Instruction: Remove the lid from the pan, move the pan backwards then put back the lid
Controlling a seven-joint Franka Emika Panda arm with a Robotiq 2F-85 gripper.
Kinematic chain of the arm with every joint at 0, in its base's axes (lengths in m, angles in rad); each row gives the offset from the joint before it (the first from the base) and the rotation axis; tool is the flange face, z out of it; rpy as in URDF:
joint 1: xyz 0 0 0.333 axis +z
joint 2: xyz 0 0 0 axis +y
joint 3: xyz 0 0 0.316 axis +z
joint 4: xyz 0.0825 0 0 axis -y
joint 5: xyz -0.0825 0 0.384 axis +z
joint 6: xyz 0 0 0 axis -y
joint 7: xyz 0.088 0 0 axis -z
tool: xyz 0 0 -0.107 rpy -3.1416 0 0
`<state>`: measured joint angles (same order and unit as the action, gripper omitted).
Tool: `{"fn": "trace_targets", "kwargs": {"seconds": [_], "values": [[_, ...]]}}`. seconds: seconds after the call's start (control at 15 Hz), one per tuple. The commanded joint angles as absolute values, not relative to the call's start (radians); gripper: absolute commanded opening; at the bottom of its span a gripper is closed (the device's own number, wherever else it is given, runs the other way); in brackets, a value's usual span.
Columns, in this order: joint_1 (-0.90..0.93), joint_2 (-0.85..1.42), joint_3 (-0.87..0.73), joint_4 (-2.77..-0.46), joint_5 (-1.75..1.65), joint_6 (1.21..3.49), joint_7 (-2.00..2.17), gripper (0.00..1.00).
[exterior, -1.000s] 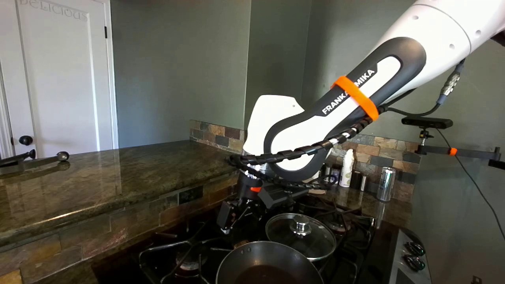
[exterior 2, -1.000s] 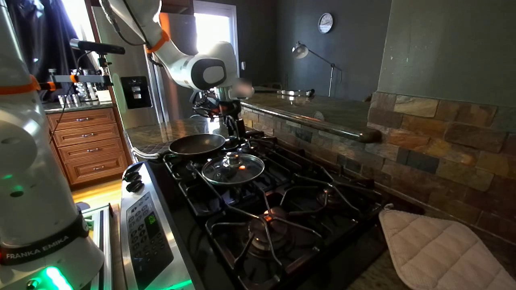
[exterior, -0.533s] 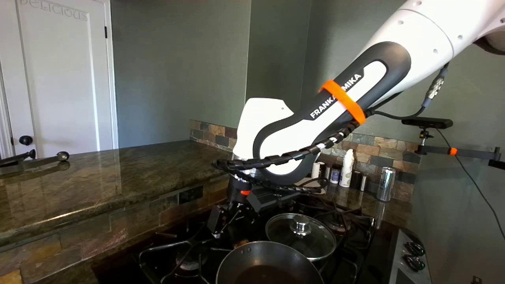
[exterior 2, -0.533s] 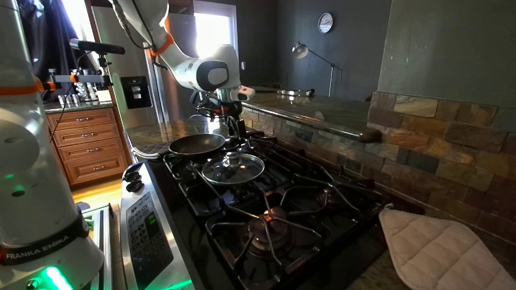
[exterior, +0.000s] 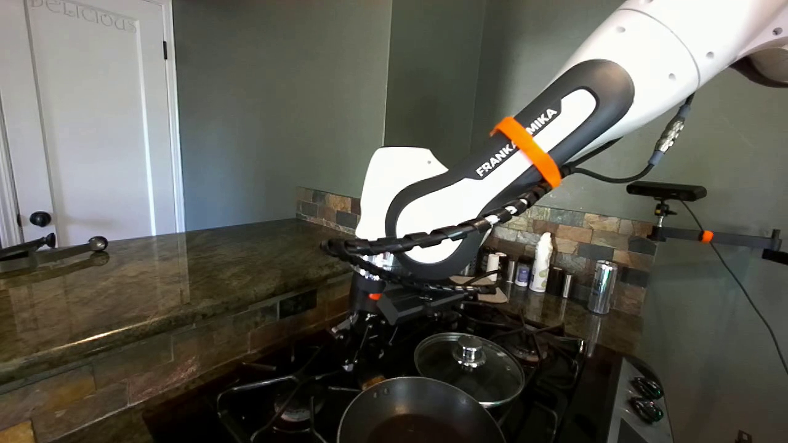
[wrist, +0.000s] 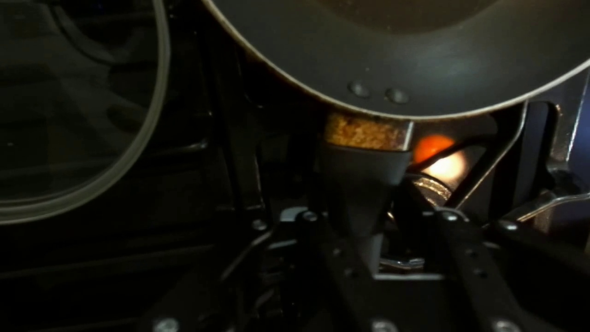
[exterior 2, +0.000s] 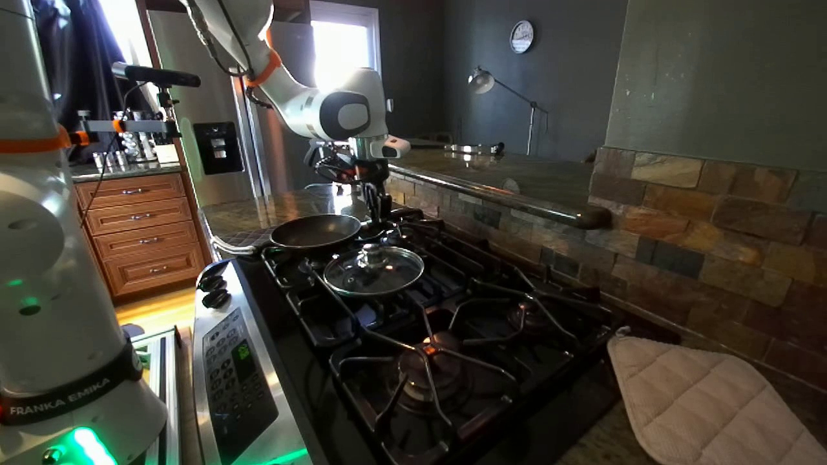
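Note:
The dark frying pan [exterior: 409, 397] sits on the stove grates without its cover, its brownish inside showing in both exterior views. Beside it the glass lid [exterior 2: 381, 278] lies flat on the grates, knob up. At the wall side of the pan is my gripper [exterior: 363, 354]. In the wrist view the pan's handle [wrist: 368, 166], grey with a worn golden band near two rivets, runs between the fingers of my gripper [wrist: 362, 189]. They have drawn in on either side of it and are still closing on it; deep shadow hides the left side. Part of the lid's rim [wrist: 156, 92] shows at left.
Black stove grates [exterior 2: 452, 303] surround the pan and lid. A tiled wall below a raised stone ledge [exterior: 184, 283] runs close behind the gripper. A steel canister [exterior: 603, 286] and bottles stand in the corner. A pale pot holder [exterior 2: 711, 394] lies past the stove's end.
The jaws have gone from wide open to drawn in around the handle. The arm has moved a little toward the left in an exterior view. Pan and lid have stayed put.

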<state>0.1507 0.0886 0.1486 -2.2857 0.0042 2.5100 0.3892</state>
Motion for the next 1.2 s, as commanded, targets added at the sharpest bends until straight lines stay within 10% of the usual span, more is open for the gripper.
{"fn": "trace_targets", "kwargs": {"seconds": [0.0,1.13], "values": [[0.166,0.102,0.138,-2.259,-0.030,2.475,0.435,0.13],[0.120,0.080,0.063,-2.270,0.018,2.492,0.649,0.09]]}}
